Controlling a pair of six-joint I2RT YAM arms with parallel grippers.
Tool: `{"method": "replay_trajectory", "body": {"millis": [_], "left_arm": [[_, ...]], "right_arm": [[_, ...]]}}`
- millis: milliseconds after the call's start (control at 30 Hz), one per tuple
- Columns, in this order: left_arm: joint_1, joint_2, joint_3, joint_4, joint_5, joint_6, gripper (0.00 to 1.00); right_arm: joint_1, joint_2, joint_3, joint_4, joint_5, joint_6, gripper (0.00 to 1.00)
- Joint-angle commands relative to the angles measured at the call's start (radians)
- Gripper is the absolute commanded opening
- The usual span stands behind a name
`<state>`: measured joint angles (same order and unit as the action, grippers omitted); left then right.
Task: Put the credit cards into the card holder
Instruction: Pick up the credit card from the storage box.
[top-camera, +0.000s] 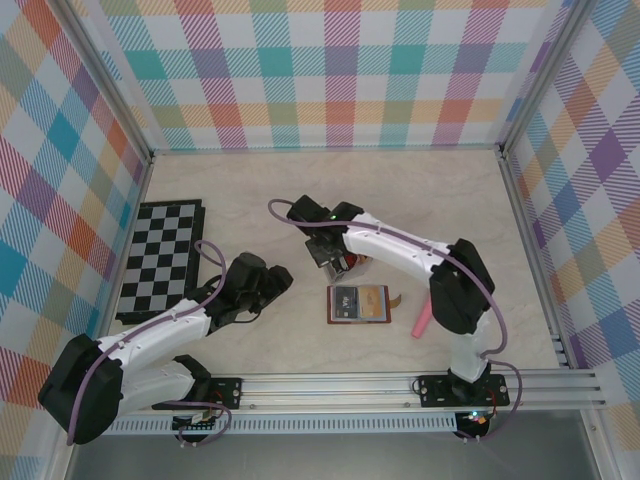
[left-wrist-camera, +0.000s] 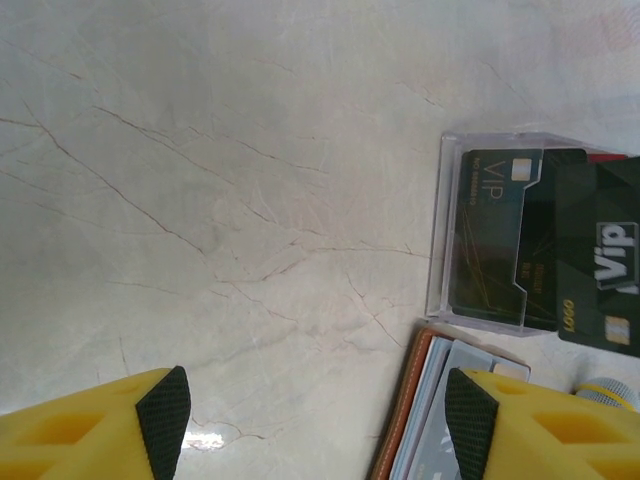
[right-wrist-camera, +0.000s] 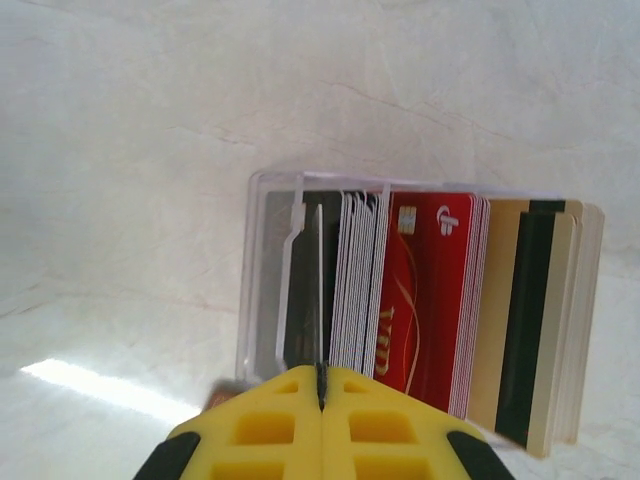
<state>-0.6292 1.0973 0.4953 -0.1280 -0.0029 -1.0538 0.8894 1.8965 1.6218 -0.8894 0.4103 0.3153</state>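
Brown leather card holder (top-camera: 358, 303): lies open and flat on the surface (top-camera: 300, 180), just on your side of the clear rack. Dark and orange patches on its two halves read as cards already seated. You cannot count them from above.
Clear rack (right-wrist-camera: 262, 290): stands on the surface, packed with credit cards (right-wrist-camera: 430, 300) on edge in whitish, red and tan with a dark stripe. Most of the stock sits here.
Right hand (right-wrist-camera: 322, 380): the fingers are pressed together on the thin edge of a dark card (right-wrist-camera: 320, 300) near the rack's left end. That card is held above the rack, lifted clear.
Left hand (left-wrist-camera: 315, 420): spread wide and holding nothing, low over bare surface, with one pad just beside the card holder's brown edge.
Done, by your reading: a few cards appear slotted into the card holder, and one more is gripped and already pulled out of the rack.
Left to do: carry the gripped card across and seat it in a pale slot. Then repeat for the many cards standing in the rack. You are likely early in the job rather than late.
Unrelated items: a chessboard (top-camera: 165, 255) at the left and a pink object (top-camera: 422, 318) to the right of the card holder, both apart from the work.
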Motion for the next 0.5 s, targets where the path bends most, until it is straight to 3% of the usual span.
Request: {"method": "replay_trajectory", "body": {"millis": [0,300,467], "left_arm": [[0.023,0.01,0.026,0.054,0.06,0.029,0.71],[0.034,0.119,0.116,0.348,0.347,0.03,0.72],[0.029,0.217,0.172,0.511,0.452,-0.03,0.72]], "right_arm": [[-0.036,-0.144,-0.072,0.064,-0.168,0.059,0.0],[-0.249,-0.492,-0.425,0.374,-0.634,0.283,0.0],[-0.343,-0.612,-0.571,0.525,-0.796,0.402,0.0]]}}
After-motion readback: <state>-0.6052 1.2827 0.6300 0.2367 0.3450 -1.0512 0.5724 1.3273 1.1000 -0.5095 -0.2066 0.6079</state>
